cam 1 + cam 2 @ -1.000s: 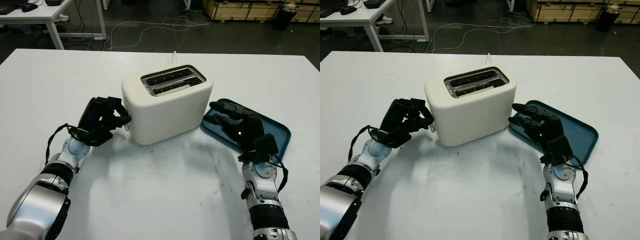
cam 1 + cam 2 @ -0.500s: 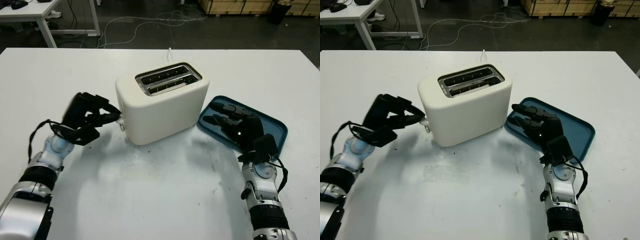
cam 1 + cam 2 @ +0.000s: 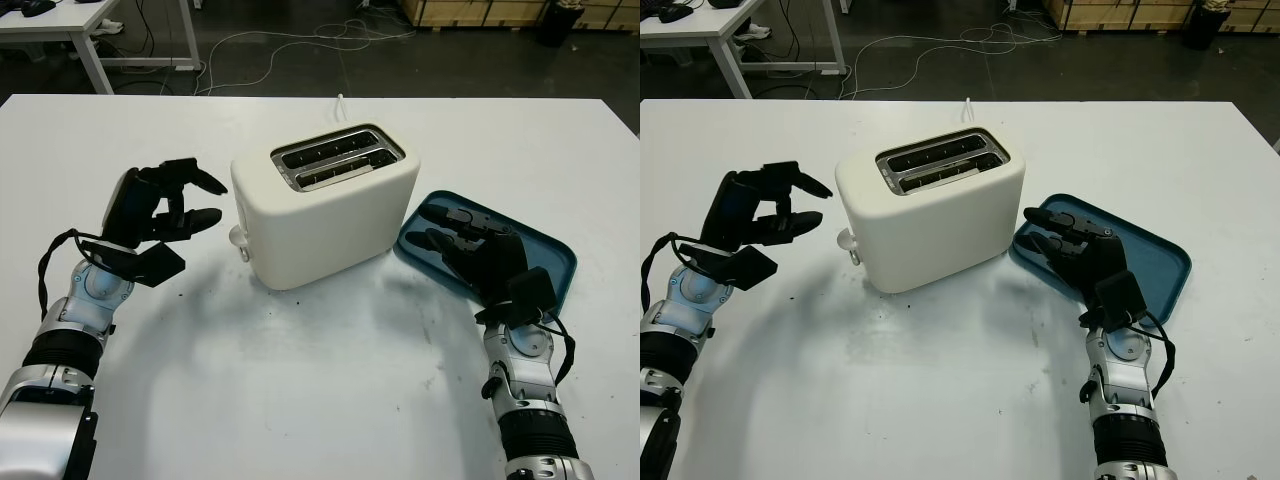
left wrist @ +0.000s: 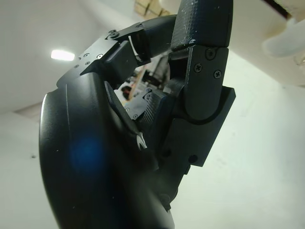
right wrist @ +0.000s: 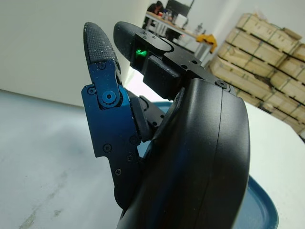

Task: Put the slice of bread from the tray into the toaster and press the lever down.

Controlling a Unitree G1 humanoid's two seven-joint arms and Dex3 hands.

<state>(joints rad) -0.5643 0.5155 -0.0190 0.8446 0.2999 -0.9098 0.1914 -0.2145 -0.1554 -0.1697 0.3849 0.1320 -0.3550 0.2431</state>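
A cream two-slot toaster (image 3: 325, 215) stands at the middle of the white table. Its small lever knob (image 3: 238, 237) sits low on its left end. A pale strip shows in the nearer slot (image 3: 345, 172); I cannot tell whether it is bread. My left hand (image 3: 195, 205) is a short way left of the toaster, clear of the knob. To the toaster's right lies a blue tray (image 3: 552, 262), with no bread showing on its bare part. My right hand (image 3: 455, 232) is open over the tray's near-left part, and the tray's rim (image 5: 259, 210) shows in the right wrist view.
The toaster's white cable (image 3: 340, 100) runs off the table's far edge. Beyond lie a dark floor with loose cables, a white desk (image 3: 90, 30) at the back left and wooden crates (image 3: 480, 12) at the back right. Bare tabletop (image 3: 320, 370) lies in front.
My left hand has drawn back to the left from the toaster's lever end, baring the knob. The right hand has stayed over the tray.
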